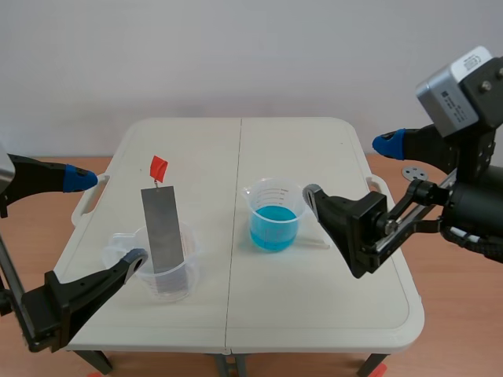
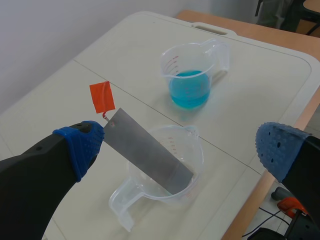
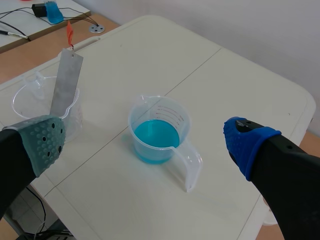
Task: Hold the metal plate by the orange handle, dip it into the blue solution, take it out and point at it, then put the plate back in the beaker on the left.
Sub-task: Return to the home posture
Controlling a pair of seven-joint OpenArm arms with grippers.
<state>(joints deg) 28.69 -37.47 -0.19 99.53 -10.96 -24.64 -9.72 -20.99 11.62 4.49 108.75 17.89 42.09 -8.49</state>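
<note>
A grey metal plate [image 1: 161,228] leans upright in the clear empty beaker [image 1: 169,283] at the table's left, its orange handle [image 1: 159,166] sticking up at the top. A second clear beaker [image 1: 273,216] with blue solution stands right of centre. My left gripper [image 1: 108,221] is open beside the empty beaker, nothing held. In the left wrist view the plate [image 2: 145,152] and orange handle [image 2: 102,96] lie between the spread fingers of the left gripper [image 2: 180,150]. My right gripper [image 1: 351,169] hangs open beside the blue beaker [image 3: 159,130], which sits ahead of the right gripper [image 3: 145,142].
The white folding table [image 1: 314,314] has a centre seam and carry slots at both sides. A wall stands behind it. A small metal disc [image 1: 414,170] lies on the wooden tabletop at right. A blue device with cables [image 3: 50,11] sits off the table.
</note>
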